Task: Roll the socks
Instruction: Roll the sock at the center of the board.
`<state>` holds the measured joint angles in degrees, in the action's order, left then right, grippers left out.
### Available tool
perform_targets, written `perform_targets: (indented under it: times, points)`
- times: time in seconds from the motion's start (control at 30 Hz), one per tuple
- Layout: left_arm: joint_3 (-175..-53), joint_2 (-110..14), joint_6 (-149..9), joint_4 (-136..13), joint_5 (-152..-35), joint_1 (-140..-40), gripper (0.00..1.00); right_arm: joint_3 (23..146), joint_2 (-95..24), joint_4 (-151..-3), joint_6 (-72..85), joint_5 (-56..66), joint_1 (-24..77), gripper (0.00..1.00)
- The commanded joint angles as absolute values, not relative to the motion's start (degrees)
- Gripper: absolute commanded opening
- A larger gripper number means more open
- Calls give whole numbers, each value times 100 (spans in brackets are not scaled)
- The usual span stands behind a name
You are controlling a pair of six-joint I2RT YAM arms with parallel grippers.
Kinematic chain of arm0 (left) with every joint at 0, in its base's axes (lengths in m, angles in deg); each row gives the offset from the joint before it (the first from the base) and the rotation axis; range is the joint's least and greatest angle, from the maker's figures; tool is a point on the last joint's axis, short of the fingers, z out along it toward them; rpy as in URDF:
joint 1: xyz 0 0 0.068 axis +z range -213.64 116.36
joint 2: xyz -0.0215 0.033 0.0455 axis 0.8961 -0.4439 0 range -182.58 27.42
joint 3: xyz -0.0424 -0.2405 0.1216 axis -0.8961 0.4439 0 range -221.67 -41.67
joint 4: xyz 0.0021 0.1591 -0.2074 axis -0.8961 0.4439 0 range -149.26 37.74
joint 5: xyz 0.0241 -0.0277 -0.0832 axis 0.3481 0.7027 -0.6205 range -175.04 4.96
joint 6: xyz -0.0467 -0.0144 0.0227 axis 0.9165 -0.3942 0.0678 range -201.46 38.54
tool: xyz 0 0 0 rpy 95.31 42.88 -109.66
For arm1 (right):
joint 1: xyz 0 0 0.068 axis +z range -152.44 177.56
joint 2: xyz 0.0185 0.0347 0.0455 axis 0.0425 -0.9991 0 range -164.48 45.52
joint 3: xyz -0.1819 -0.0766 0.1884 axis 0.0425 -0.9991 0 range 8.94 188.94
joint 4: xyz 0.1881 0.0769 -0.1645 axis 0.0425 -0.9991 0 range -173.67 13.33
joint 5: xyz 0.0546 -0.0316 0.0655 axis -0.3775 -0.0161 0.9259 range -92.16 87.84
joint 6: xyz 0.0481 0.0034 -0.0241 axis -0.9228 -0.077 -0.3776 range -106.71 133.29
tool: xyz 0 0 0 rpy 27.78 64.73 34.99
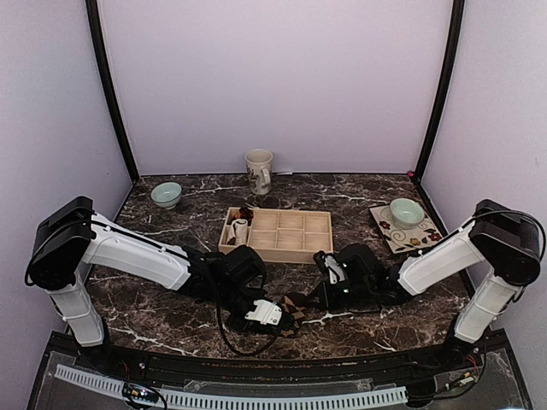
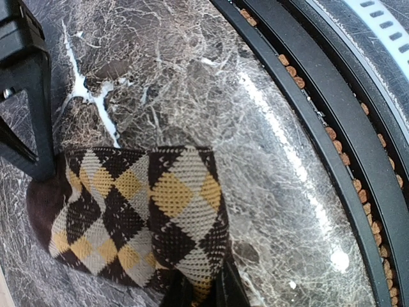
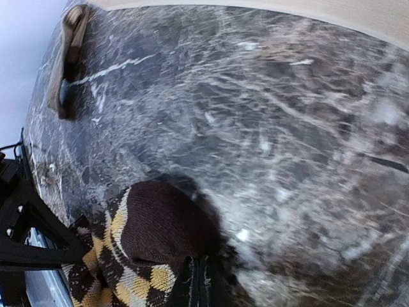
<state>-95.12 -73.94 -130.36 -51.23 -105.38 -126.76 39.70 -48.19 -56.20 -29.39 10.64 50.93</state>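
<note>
Your right hand [image 3: 197, 284] is clamped shut on the sock [image 3: 160, 233] at its plain dark end, and your left hand [image 2: 199, 295] pinches its checked edge. It lies on the counter [image 1: 162, 224], just nearer you than the tray [image 1: 278, 253]. It looks soft, limp and light, so hold it at the ends.

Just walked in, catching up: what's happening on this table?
Both robot arms are on one dark brown fabric sock with cream and yellow argyle diamonds, lying folded over near the front edge of the dark marble table. The left gripper is shut on one end; the right gripper is pinched shut at its plain brown toe. It is not yet a tight roll.
</note>
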Motion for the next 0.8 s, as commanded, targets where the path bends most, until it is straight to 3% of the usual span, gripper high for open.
perform_targets:
  times: [0.0,0.37,0.57,0.6,0.67,0.73,0.77]
  points:
    - [-9348,-7690,-12998,-4124,-10544,-12696,4,4192,-5249,-5365,-2957,1361,5214,0]
    - [-9384,-7665,-12609,-3935,-10435,-12697,2,5487,-5990,-6231,-2099,726,4941,0]
    - [-9676,-7965,-12344,-3485,-10772,-12595,3,5436,-5133,-6272,-1950,-172,4819,0]
    - [-9742,-8036,-12301,-3407,-10872,-12548,4,5361,-4904,-6279,-1961,-372,4821,5]
    - [-9927,-8194,-12176,-3259,-11066,-12432,4,5180,-4372,-6288,-1984,-720,4828,39]
    - [-10059,-8336,-12103,-3170,-11218,-12327,4,5071,-3868,-6369,-1953,-961,4841,65]
    - [-10104,-8386,-12083,-3144,-11274,-12288,4,5020,-3670,-6390,-1866,-1034,4851,91]
